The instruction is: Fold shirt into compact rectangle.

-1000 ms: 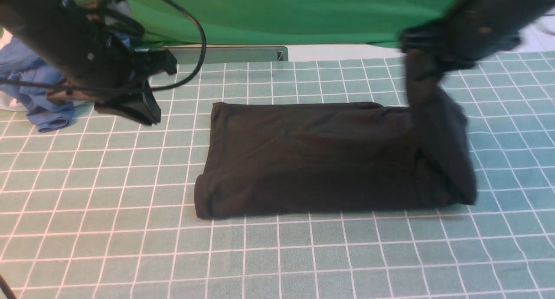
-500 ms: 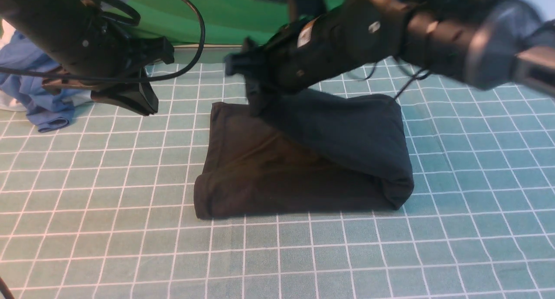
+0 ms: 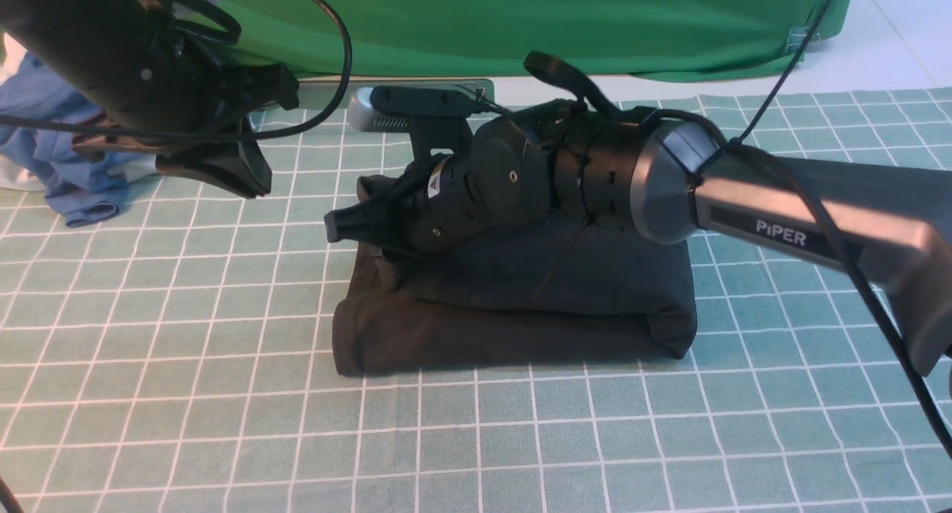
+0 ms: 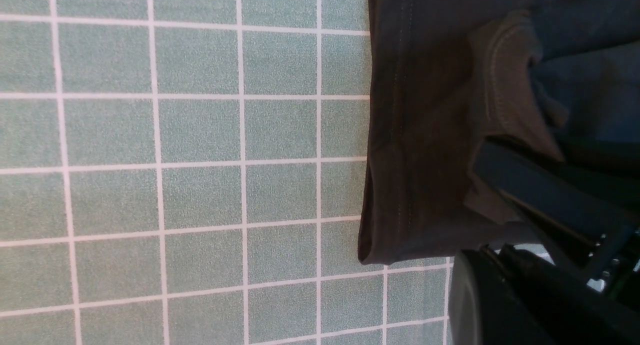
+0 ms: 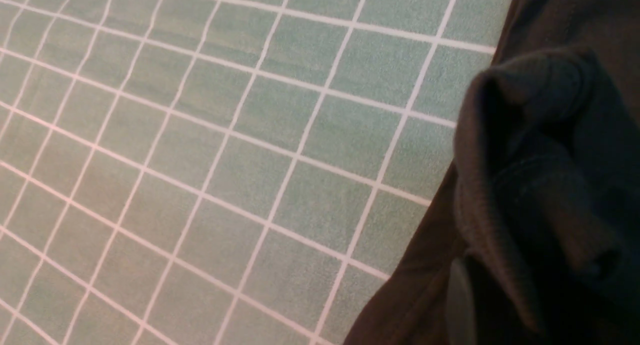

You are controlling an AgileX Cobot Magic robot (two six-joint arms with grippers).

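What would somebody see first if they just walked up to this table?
First comes the big right arm, stretched across the middle of the table with the right gripper low at the far left corner of the black shirt. The shirt lies doubled over in a thick bundle on the green checked cloth. A crumpled blue garment sits at the far left edge.

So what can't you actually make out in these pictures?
- Whether the right fingers grip the shirt: front view, dark against dark cloth; right wrist view, bunched cloth covers them.
- The shirt's far edge: front view, the right arm covers it.
- The blue garment: front view, the left arm and the picture's edge hide most of it.
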